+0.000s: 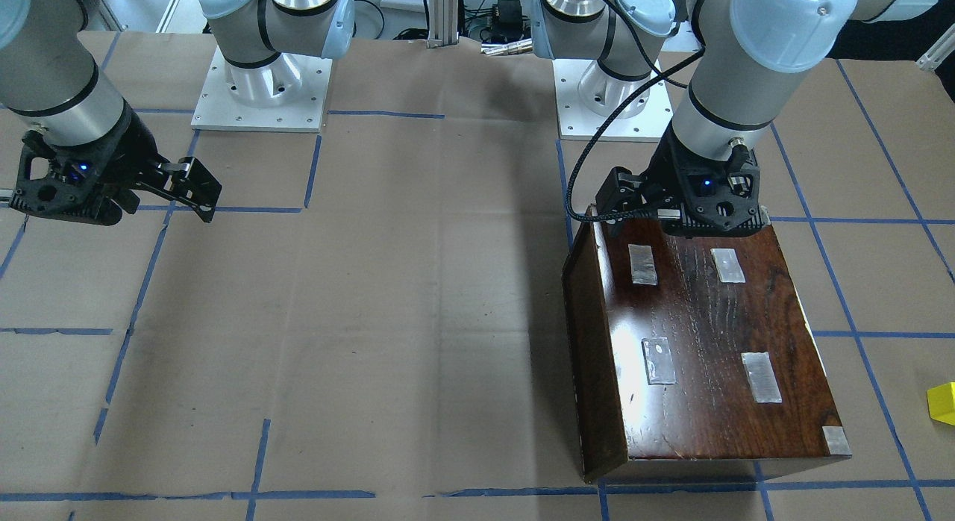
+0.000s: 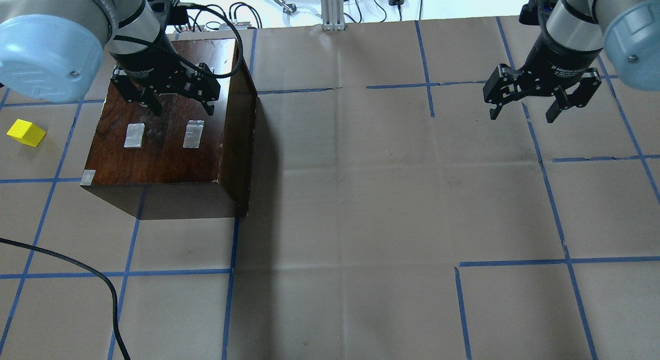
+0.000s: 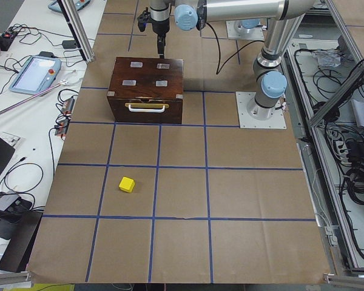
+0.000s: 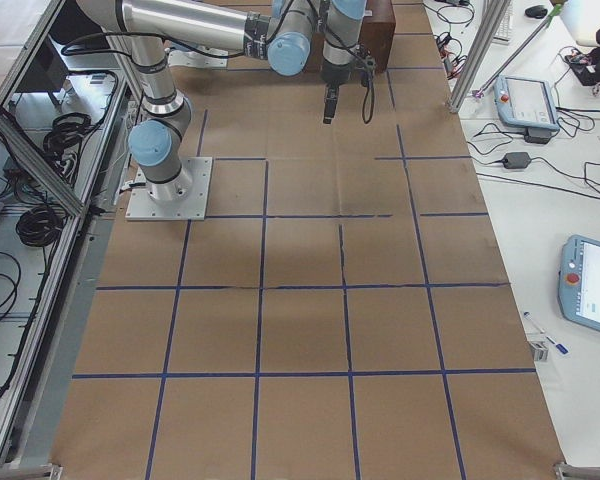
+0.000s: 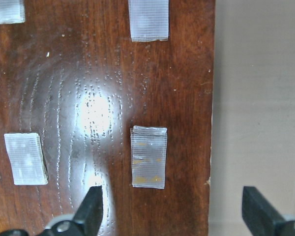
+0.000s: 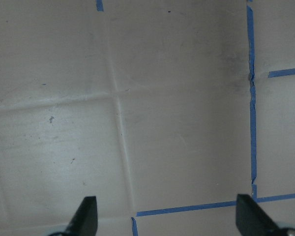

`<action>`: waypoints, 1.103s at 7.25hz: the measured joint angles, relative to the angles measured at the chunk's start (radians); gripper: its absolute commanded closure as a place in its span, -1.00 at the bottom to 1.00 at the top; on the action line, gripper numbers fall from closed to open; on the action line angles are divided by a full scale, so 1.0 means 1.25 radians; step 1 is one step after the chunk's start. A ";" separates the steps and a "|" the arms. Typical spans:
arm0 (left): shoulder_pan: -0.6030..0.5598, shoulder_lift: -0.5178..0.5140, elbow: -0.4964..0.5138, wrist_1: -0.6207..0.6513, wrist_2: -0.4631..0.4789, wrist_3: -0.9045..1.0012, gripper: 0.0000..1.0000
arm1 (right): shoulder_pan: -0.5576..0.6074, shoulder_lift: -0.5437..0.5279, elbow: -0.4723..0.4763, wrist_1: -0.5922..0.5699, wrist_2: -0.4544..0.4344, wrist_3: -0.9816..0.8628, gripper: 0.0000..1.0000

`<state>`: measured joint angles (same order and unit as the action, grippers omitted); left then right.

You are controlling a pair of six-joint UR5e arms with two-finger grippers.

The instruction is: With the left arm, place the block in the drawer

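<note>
The yellow block [image 2: 26,133] lies on the paper-covered table to the left of the dark wooden cabinet [image 2: 165,148]; it also shows in the front view [image 1: 941,401] and the left side view [image 3: 127,184]. The drawer front [image 3: 147,108] with its pale handle is shut flush in the cabinet. My left gripper [image 2: 183,108] is open and empty, hovering over the far part of the cabinet top [image 5: 88,98], with one fingertip [image 5: 91,209] above the wood and the other past the edge. My right gripper [image 2: 523,112] is open and empty above bare table [image 6: 167,123].
Tape patches [image 2: 194,134] sit on the cabinet top. A loose black cable [image 2: 77,267] shows at the lower left of the top view. The arm bases [image 1: 261,95] [image 1: 604,107] stand at the robot's edge. Blue tape lines grid the paper.
</note>
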<state>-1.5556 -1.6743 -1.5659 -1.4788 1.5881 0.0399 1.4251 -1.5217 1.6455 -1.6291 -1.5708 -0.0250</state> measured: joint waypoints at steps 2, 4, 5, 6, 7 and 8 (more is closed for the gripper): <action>-0.001 0.008 -0.005 0.000 0.001 0.001 -0.98 | 0.000 0.000 0.000 0.000 0.000 0.000 -1.00; -0.001 0.007 0.004 0.000 0.002 -0.001 -0.98 | 0.000 0.000 0.000 0.000 0.000 0.000 -1.00; 0.001 0.007 0.007 -0.002 0.000 -0.005 -0.98 | 0.000 0.000 0.000 0.000 0.000 0.000 -1.00; 0.005 0.006 0.007 -0.002 -0.001 -0.009 -0.98 | 0.000 0.000 0.000 0.000 0.000 0.000 -1.00; 0.015 0.004 0.009 -0.001 0.000 -0.009 -0.98 | 0.000 0.000 0.000 0.000 0.000 0.000 -1.00; 0.045 0.002 0.014 0.000 -0.002 -0.006 -0.98 | 0.000 0.000 0.000 0.000 0.000 0.000 -1.00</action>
<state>-1.4991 -1.6716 -1.5486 -1.4783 1.5859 0.0323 1.4251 -1.5217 1.6455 -1.6291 -1.5708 -0.0256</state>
